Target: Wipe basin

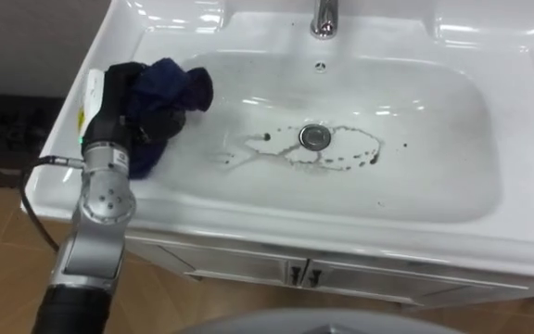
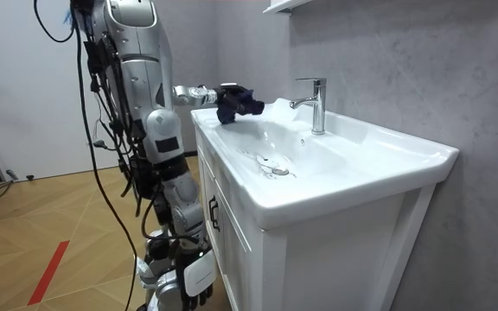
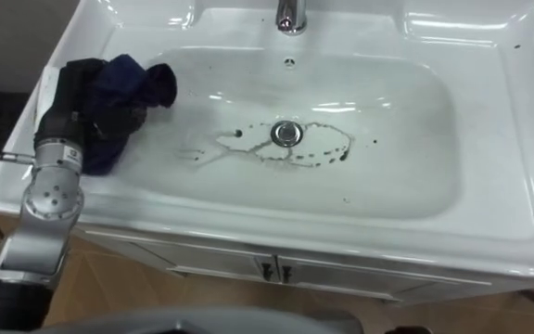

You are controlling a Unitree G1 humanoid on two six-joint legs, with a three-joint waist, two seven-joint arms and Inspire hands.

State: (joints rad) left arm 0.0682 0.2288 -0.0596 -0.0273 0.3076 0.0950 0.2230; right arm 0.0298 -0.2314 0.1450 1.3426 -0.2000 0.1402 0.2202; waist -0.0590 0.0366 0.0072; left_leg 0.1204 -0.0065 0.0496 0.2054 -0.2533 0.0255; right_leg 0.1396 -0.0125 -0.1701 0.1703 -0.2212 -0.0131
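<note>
The robot's left hand (image 1: 119,91), black and coming up from the lower left of the eye view, is closed round a dark blue cloth (image 1: 176,91). Its fingers are curled into the bundle, so the fabric bulges out past them in a crumpled wad, with one fold hanging down over the wrist side. The cloth sits at the upper left of the basin (image 1: 452,139), on the slope just inside the left rim, well apart from the drain. The basin itself is white and glossy, with bright glints along its walls. Around the chrome drain (image 1: 315,137) at the centre runs a thin dark ring of grime (image 1: 352,156), with loops and specks that trail off to the left toward the cloth. A few more dots lie to the right of it. The chrome tap (image 1: 324,17) stands at the top edge, with a small overflow hole (image 1: 320,66) below it. In the room view the robot stands at the left end of the white cabinet (image 2: 318,259), its arm stretched over the corner.
</note>
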